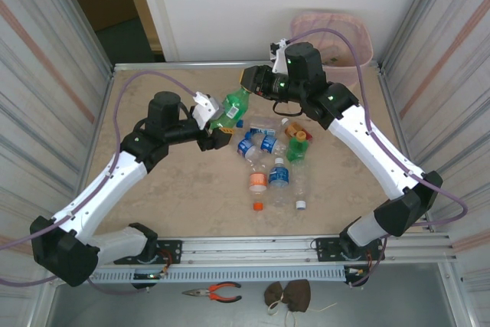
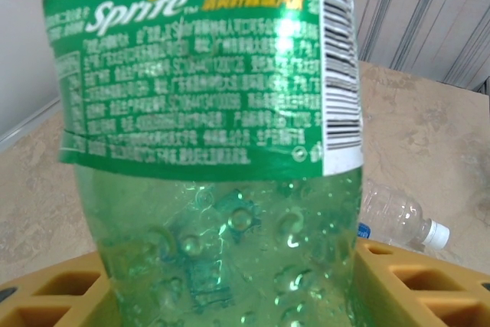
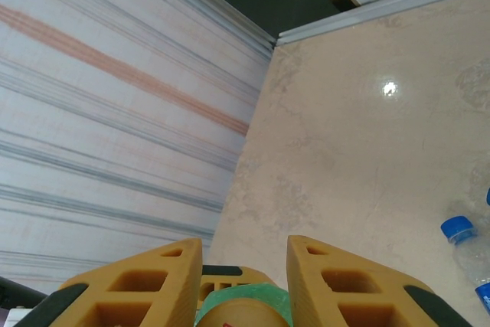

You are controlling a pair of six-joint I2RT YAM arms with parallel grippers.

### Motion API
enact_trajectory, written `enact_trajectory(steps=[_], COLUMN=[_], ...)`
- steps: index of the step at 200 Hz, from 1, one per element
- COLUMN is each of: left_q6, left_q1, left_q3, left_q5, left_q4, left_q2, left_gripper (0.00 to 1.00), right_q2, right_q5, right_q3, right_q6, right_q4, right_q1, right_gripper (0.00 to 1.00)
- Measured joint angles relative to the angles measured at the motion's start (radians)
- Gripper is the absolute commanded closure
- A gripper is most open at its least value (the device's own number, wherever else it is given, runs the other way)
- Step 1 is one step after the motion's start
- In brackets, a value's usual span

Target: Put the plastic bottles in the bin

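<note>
Fingers (image 2: pixel 417 285) of the left gripper (image 1: pixel 219 126) pinched the lower body of a green bottle (image 1: pixel 233 107), held above the table (image 1: pixel 153 189). The right gripper (image 3: pixel 243 256) was clamped on the same bottle's cap end (a green rim sat between its fingers). The other bottles (image 1: pixel 272 162) lay heaped mid-table. The bin (image 1: pixel 352 44) stood near the far right corner. With two grips on one thin bottle, uneven pulling could twist it loose. On the cap alone, it might swing and slip before reaching the bin.
</note>
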Motion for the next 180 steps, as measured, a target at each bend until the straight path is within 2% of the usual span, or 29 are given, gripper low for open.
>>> enact_trajectory(steps=[35,60,108,180], left_q6=[-0.011,-0.011,-0.011,-0.027], left_q1=[-0.002,-0.002,-0.002,-0.002], left_q3=[0.000,0.000,-0.005,-0.024], left_q5=[-0.003,-0.010,-0.026,-0.032], left_q4=[0.004,0.004,0.003,0.001], left_q2=[-0.014,-0.044,-0.090,-0.109], left_gripper=[0.25,0.24,0.24,0.24], right_q2=[-0.001,-0.005,-0.024,-0.010], right_q5=[0.006,-0.001,-0.033,-0.068], right_q3=[0.000,0.000,0.013,0.182], right_q6=[0.000,0.000,0.000,0.000], right_q4=[-0.005,-0.014,-0.023,-0.006], right_q1=[-0.013,-0.074,-0.293,-0.632], right_gripper=[0.77,0.77,0.77,0.78])
